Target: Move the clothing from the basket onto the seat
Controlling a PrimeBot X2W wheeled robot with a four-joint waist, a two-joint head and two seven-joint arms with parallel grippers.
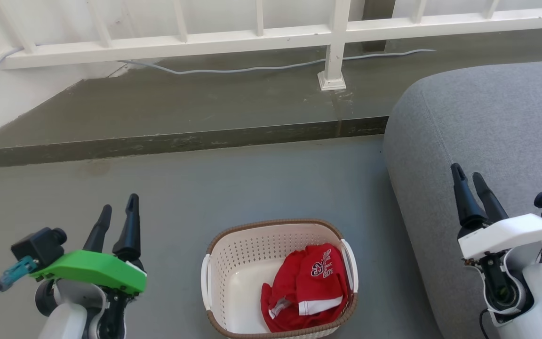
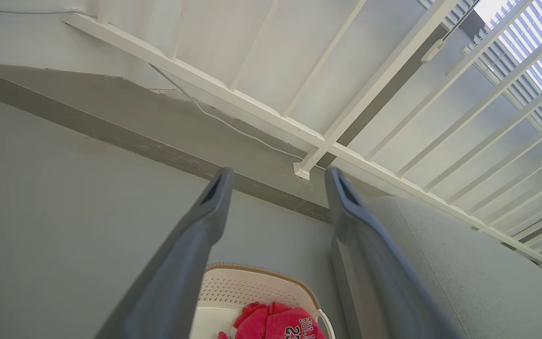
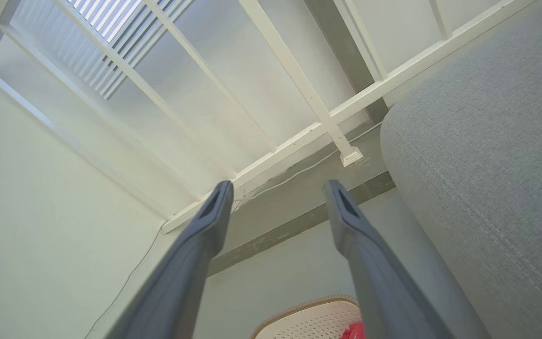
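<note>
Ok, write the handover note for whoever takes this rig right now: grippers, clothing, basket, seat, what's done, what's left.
Left gripper: fingers open, empty, above the floor left of the basket.
Right gripper: fingers open, empty, by the seat.
Clothing: a red bundle in the basket, bunched toward its right side.
Basket: on the floor between the arms, close beside the seat.
Done: nothing moved; no clothing on the visible part of the seat.
Left: grasp the garments and lay them on the seat.
</note>
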